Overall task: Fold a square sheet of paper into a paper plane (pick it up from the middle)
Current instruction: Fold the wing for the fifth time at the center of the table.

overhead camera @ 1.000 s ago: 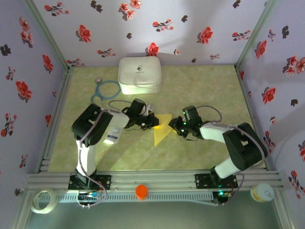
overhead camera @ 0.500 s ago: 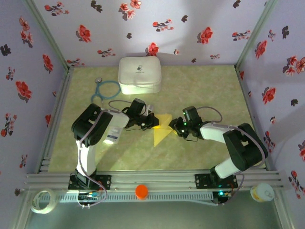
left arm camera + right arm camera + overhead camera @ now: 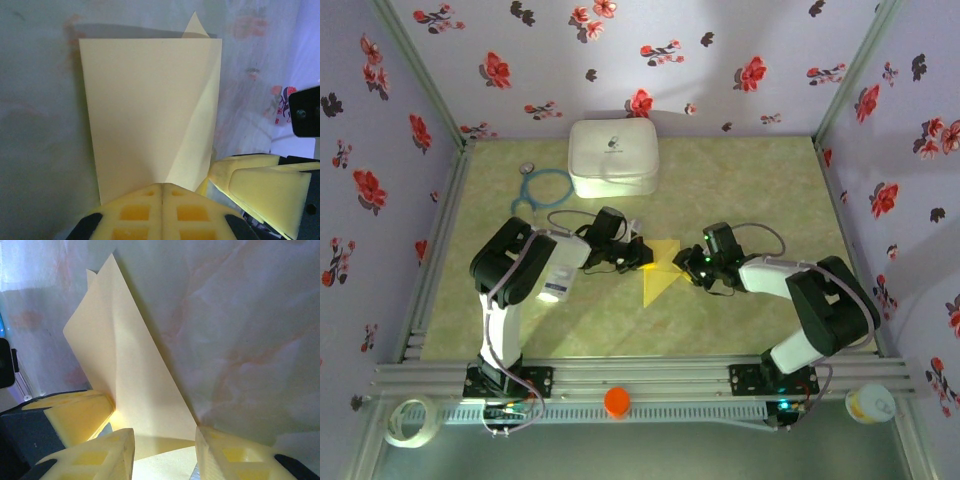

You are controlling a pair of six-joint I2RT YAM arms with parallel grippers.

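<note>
Floral wallpaper walls off three sides of a pale green marbled counter [image 3: 760, 200]. From above, a white case [image 3: 612, 158] sits at the far side with a blue loop [image 3: 542, 187] to its left. The square sheet of paper [image 3: 660, 272], already partly folded, lies mid-counter between the left gripper [image 3: 640, 255] and the right gripper [image 3: 688, 266], both right at its edges. Its long axis runs far to near, and it tapers to a point aimed at the near edge, slightly leftward.

In the left wrist view, the left jaws [image 3: 162, 212] are pressed together and look clamped on the sheet's [image 3: 145, 110] near edge. The sheet stretches straight away from them. A diagonal flap stands slightly proud along the right side, and a small tip peeks past the far edge. One right finger [image 3: 250, 182] sits just beside that flap.

In the right wrist view, the right jaws [image 3: 165, 455] stand apart, straddling the sheet's [image 3: 130, 380] near corner without pinching it. A left finger [image 3: 75, 412] meets the paper's edge on the left.

The likely trouble is that the flap is not creased flat. If the right jaws push or close off-line, it could spring open or take a crooked crease. With only one edge pinned, the sheet could also pivot or buckle. The fingers are crowded enough that they may knock each other.
</note>
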